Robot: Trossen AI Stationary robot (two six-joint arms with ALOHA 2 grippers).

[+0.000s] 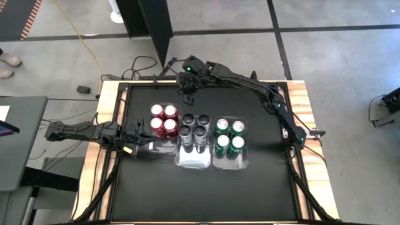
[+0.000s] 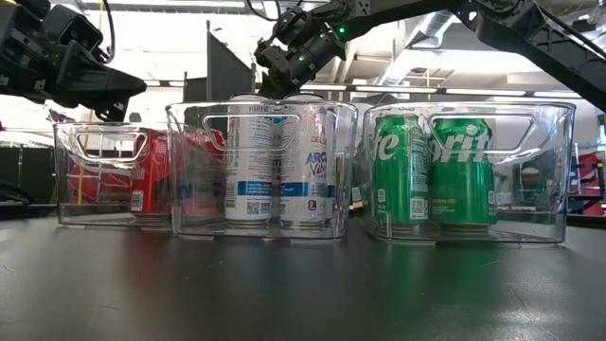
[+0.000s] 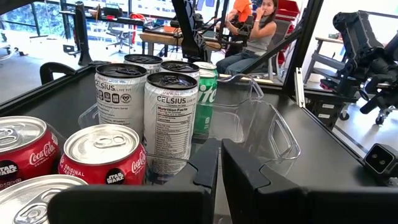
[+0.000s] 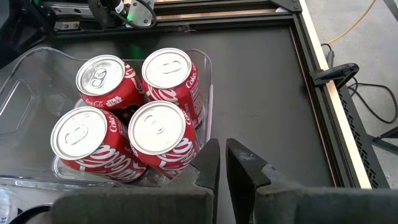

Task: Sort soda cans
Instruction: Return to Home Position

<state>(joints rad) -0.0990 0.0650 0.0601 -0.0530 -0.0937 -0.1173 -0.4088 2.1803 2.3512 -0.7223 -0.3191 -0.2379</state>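
1. The left gripper (image 3: 221,146) is clenched shut and empty, with red cylindrical soda cans (image 3: 102,155) just beside its fingers and silver-grey cans (image 3: 171,112) ahead.
2. The right gripper (image 4: 222,144) is clenched shut and empty, red cans just ahead of its fingertips.
3. Every can, green cans (image 1: 222,142) too, stands upright, long axis vertical, top up, inside the clear plastic rectangular bins (image 1: 194,161).

Level with the desk (image 2: 303,284), I see only the front two grey cans (image 2: 250,161) in the centre bin (image 2: 197,220); the rear ones are hidden behind them. Beside that bin, the red cans (image 2: 151,175) smear through plastic, and my left wrist view crops two at its edge.
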